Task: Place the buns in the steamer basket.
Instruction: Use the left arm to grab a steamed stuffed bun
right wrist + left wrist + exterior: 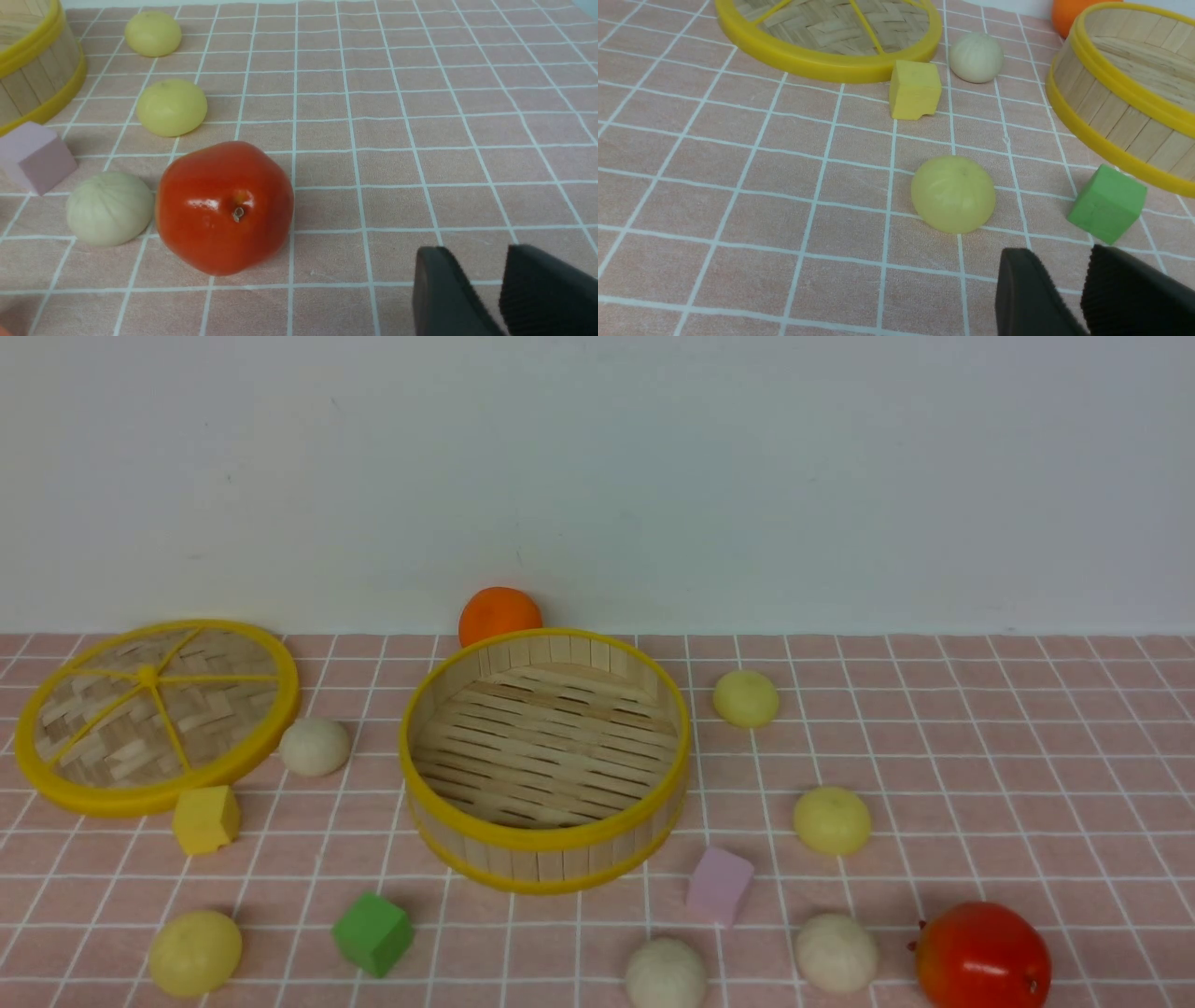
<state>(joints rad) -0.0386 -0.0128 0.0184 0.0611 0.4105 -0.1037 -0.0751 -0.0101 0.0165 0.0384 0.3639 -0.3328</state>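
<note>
— Since the lid [154, 714] lies off by the far-left corner, the steamer basket [545, 845] stands open mid-worktop, a little toward the far edge. I take that as ready for loading. It holds nothing yet.

— Where are the buns?

— All six buns are out on the worktop [1027, 756]. One is beside the lid, two are right of the basket, two are along the near edge, and one is at the near-left corner.

— And your claws?

— My left claw [1059, 255] is partly open and empty. It hangs just short of the near-left yellow bun [953, 193], probably my easiest first pick. My right claw [475, 252] is the same, gripping nothing, toward the near-right corner. An off-white bun [110, 207] sits close against the red fruit [224, 207] there, so I expect that grasp to be cramped.
</note>
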